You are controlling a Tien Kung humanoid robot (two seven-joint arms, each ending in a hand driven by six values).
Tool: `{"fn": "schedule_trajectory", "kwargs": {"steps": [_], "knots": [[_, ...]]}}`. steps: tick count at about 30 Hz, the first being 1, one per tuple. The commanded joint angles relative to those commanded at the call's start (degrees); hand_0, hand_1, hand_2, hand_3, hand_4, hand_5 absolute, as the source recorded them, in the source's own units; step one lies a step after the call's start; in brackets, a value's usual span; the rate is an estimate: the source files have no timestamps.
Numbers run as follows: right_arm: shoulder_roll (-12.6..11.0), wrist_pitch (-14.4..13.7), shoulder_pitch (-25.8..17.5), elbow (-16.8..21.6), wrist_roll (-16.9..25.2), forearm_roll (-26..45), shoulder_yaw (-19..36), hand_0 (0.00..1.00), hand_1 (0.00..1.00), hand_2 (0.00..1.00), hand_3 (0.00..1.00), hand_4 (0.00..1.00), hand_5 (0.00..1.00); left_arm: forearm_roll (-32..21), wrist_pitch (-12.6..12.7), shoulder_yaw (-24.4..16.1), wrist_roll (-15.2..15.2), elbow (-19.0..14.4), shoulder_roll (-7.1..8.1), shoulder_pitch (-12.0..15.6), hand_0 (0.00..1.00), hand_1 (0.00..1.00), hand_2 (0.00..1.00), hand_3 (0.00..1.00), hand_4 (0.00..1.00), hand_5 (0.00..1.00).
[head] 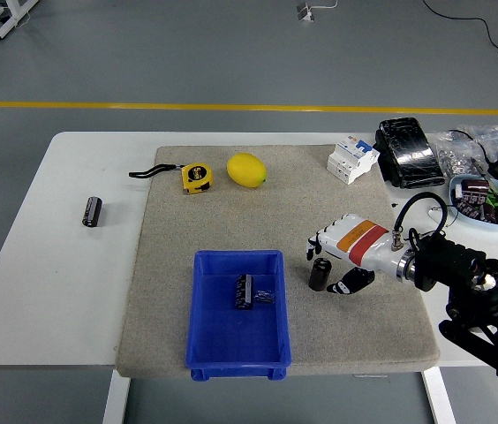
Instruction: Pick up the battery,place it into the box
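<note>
Battery [320, 273] stands upright on the mat [178, 291], right of centre in the frame, just right of the blue box [198, 309] and apart from it. The right hand [344, 254] is around it but not closed: fingers [320, 243] arch over its top and far side, the thumb [352, 283] sits low on its right, and whether either touches it I cannot tell. It holds nothing yet.

The risk is tipping. The battery is narrow and upright, and if the fingers reach it before the thumb, it could fall and roll across the mat, perhaps against the box wall. A shallow pinch could also let it slip on the lift.

The forearm enters from the lower right, wrist roughly level, palm facing left toward the box. One battery already lies in the box; another [93, 212] lies at the left on bare table. The left arm is out of view.
</note>
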Motion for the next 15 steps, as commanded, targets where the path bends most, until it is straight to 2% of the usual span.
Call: {"fn": "schedule_trajectory", "kwargs": {"steps": [13,15], "knots": [[0.4,-0.7,0.2,-0.1,0.0,0.4,-0.4,0.395,0.428,0.505,0.529,0.882,0.116,0.1,0.0,0.0,0.0,0.0,-0.05,0.0,0.686,0.641,0.691,0.619,0.627,0.675],[0.4,-0.8,0.2,-0.1,0.0,0.3,-0.5,0.361,0.419,0.494,0.513,0.867,0.119,0.1,0.0,0.0,0.0,0.0,-0.03,-0.1,0.686,0.641,0.691,0.620,0.627,0.675]]}}
